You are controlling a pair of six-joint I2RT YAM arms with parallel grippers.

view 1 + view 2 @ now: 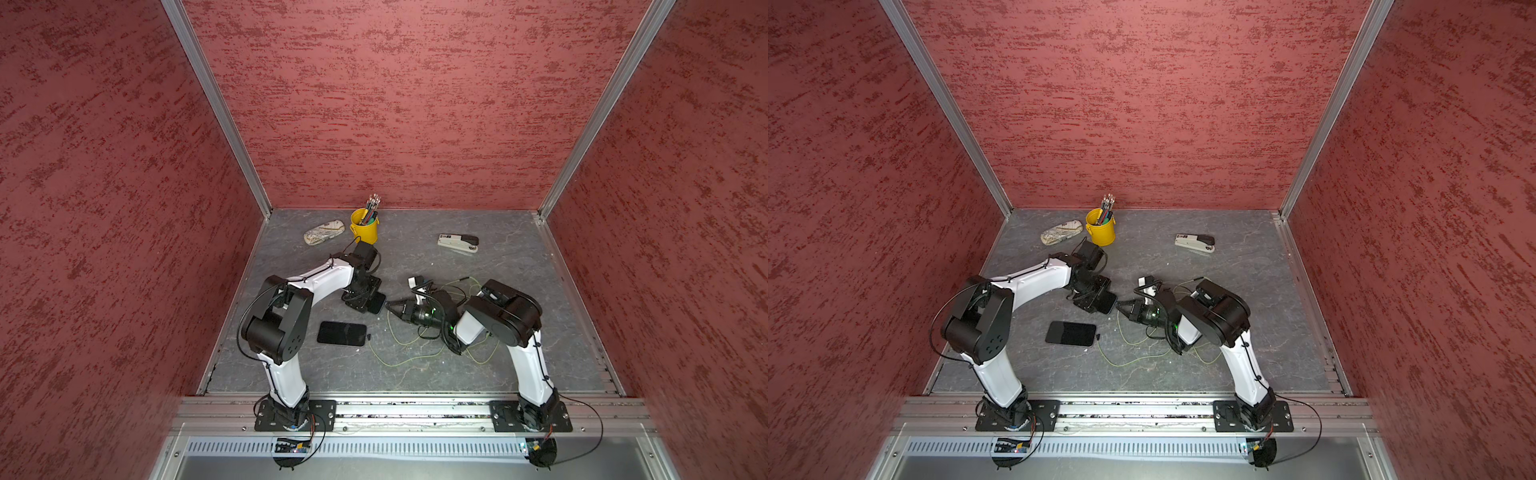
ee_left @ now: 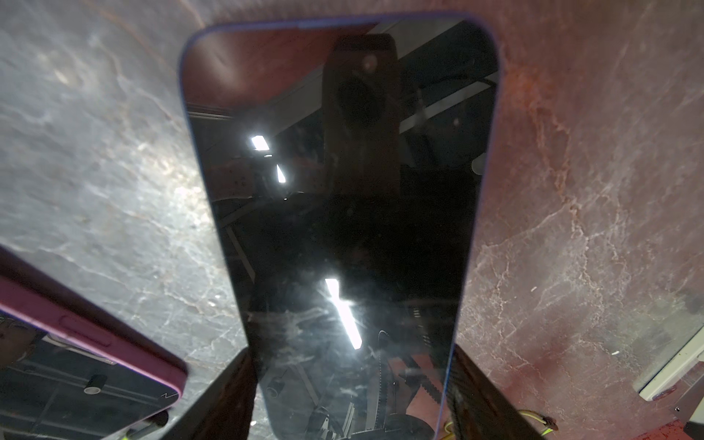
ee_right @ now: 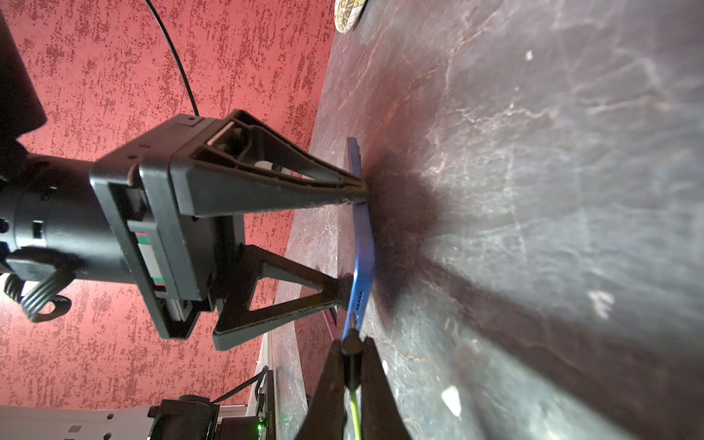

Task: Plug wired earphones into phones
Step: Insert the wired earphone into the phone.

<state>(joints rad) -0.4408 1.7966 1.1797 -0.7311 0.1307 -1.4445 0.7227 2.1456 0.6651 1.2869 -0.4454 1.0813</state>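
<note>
The left claw [image 1: 368,302] stood over one phone [image 2: 343,190] with a finger against each long side, so it gripped the phone across its width. The phone was held tilted, up off the tabletop [image 1: 498,332], in this claw. I judge this hold served to steady it, so that a push from the end would not shift it.

The right claw [image 1: 394,309] was closed on the black plug [image 3: 351,358] of one earphone set. The plug stuck out just ahead of its tips, and the green cable [image 3: 355,415] went back between the fingers and trailed loose behind the claw. The plug's tip was at the short blue edge of the held phone, which faced the right claw, close to the row of small holes there. Whether the tip was already in the socket, I could not tell (the wrist view was too dark at that spot). The claw lay low and almost level, probably to bring the plug in line with the socket.

The second phone [image 1: 341,333] lay free beside the left claw, on the side toward the arm bases. A small black plug sat at its short end, with green cable running off, so this one seemed already connected. The step in hand was therefore the insertion into the held phone.
</note>
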